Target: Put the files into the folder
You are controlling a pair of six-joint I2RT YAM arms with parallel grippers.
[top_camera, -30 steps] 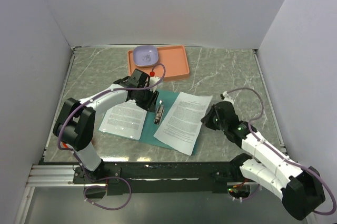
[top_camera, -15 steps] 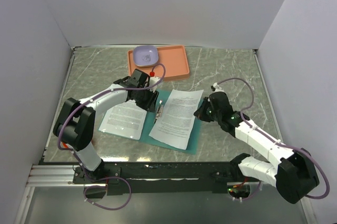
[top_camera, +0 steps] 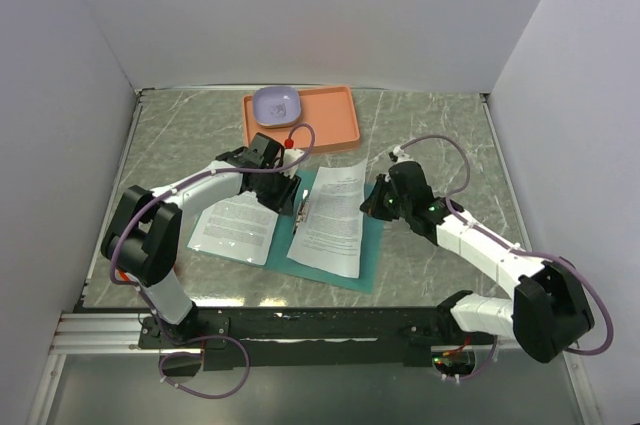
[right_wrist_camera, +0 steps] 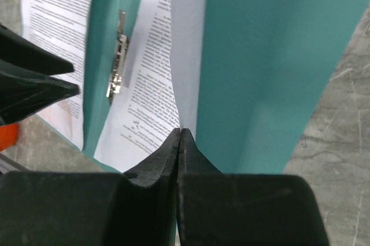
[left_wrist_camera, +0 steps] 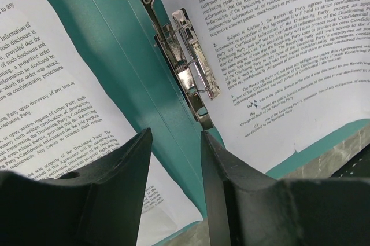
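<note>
Right end effector (right_wrist_camera: 180,135) (shut) has slid sheet (top_camera: 333,217) onto folder (top_camera: 368,248).

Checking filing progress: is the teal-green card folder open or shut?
Open. The teal-green card folder lies spread flat, metal fastener strip exposed along its spine, printed white paper sheets lying either side of it.

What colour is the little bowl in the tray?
The bowl is pale purple, clearest in the top external view.
</note>
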